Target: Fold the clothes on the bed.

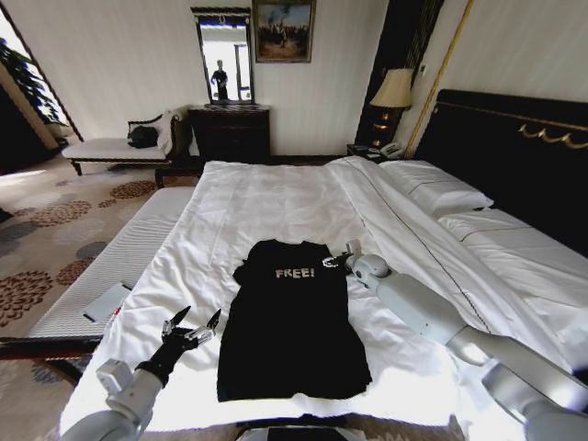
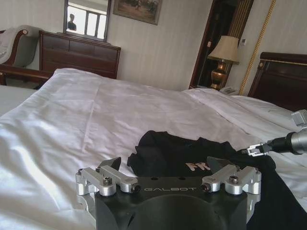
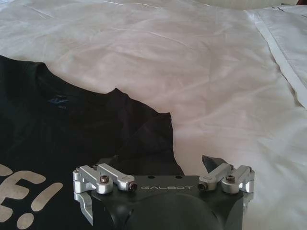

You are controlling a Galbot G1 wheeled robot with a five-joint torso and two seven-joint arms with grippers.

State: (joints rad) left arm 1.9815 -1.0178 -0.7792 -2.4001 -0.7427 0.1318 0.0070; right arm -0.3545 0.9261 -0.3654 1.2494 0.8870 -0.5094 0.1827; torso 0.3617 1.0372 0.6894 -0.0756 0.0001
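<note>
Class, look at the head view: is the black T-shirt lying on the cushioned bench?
No, the black T-shirt lies flat on the bed's white duvet.

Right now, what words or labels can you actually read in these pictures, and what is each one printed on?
"FREE!" in white letters on the chest of the black short-sleeved T-shirt lying on the white-covered bed.
"GALBOT" on the black body of the left gripper.
"GALBOT" on the black body of the right gripper.
The small blue neck label inside the shirt collar is too blurred to read.
</note>
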